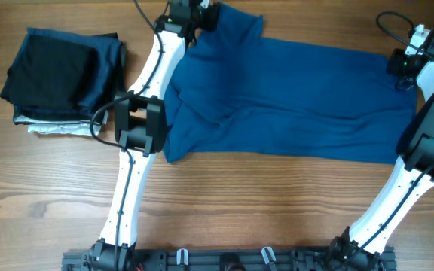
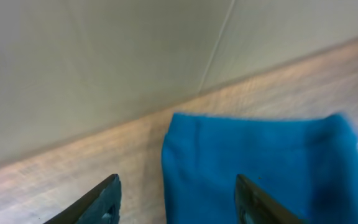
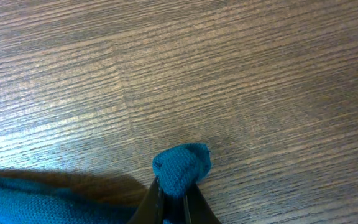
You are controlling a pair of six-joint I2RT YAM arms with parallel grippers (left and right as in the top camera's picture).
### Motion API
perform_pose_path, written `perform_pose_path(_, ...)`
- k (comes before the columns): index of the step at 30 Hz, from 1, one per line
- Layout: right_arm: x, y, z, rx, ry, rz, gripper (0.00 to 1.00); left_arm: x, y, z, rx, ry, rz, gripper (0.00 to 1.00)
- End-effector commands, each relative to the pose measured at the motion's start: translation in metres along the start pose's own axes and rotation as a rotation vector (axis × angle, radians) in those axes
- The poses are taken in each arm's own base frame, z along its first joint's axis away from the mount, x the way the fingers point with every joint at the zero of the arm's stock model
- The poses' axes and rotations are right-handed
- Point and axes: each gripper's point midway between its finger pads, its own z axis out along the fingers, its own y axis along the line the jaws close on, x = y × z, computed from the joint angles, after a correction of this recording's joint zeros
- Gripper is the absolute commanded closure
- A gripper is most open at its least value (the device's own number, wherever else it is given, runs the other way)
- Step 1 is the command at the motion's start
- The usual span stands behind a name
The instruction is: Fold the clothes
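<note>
The medium-blue T-shirt (image 1: 292,98) lies spread across the middle and right of the table, with folds bunched at its left. My left gripper (image 1: 202,15) is at the shirt's far left top corner, open, its fingers (image 2: 178,202) spread over the sleeve edge (image 2: 253,168) and bare wood. My right gripper (image 1: 404,64) is at the shirt's right edge, shut on a pinched tuft of blue fabric (image 3: 182,167) just above the wood.
A stack of folded dark navy and black garments (image 1: 62,71) on a white-grey one (image 1: 51,128) sits at the far left. A pale wall (image 2: 104,56) rises behind the table's far edge. Bare wood (image 1: 277,203) lies in front of the shirt.
</note>
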Motion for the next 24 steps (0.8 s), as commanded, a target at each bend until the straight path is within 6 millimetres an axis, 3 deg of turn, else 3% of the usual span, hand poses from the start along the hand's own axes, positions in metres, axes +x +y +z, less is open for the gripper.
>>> perform_pose_path(1,-0.012,0.007,-0.014,-0.023,-0.030,-0.001,0.96,0.048,0.002,0.028,-0.033,0.078,0.015,0.40)
perform_pose_path(7,-0.013,0.007,-0.014,-0.022,-0.036,-0.003,0.96,0.064,0.004,0.032,-0.069,0.118,0.018,0.55)
perform_pose_path(10,-0.014,0.007,-0.014,-0.021,-0.037,-0.003,0.96,0.066,0.005,0.031,-0.073,0.134,0.019,0.87)
perform_pose_path(12,-0.015,0.007,-0.014,-0.021,-0.042,0.000,0.96,0.056,0.003,0.026,-0.072,0.119,0.022,0.94)
perform_pose_path(18,-0.018,0.019,-0.016,-0.064,-0.049,-0.011,0.96,0.013,-0.006,-0.010,-0.067,0.101,0.028,0.94)
perform_pose_path(24,-0.024,0.027,-0.034,-0.109,-0.050,-0.003,0.96,-0.019,-0.005,-0.046,-0.074,0.091,0.021,0.91)
